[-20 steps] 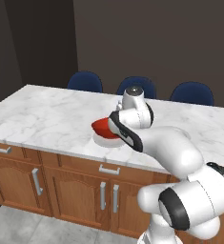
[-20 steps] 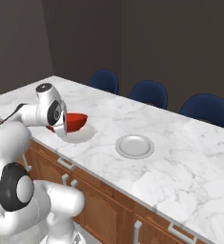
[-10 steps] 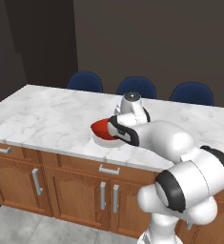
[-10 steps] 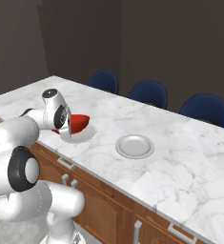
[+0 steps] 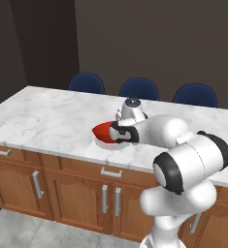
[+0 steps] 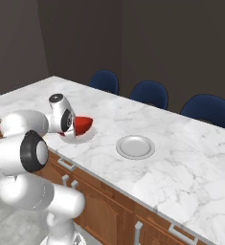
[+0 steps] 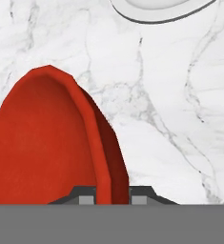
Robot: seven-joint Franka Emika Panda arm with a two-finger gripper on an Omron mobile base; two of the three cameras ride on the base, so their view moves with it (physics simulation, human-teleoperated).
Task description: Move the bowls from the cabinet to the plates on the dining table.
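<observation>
Red bowl is being carried low over the marble table, its rim pinched in the closed end effector, apparently right above the nearer plate (its edge peeks out beneath). I'd say the placing step is underway; next it needs lowering squarely onto that plate, then letting go, while the other plate is sitting bare nearby.

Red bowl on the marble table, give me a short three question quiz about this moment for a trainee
1. True or false: the gripper is shut on the rim of the red bowl.
2. How many blue chairs stand behind the dining table? A) two B) three C) four
3. What lies in the free plate beside the bowl?

Key: 1 true. 2 B. 3 nothing, it is bare.
</observation>
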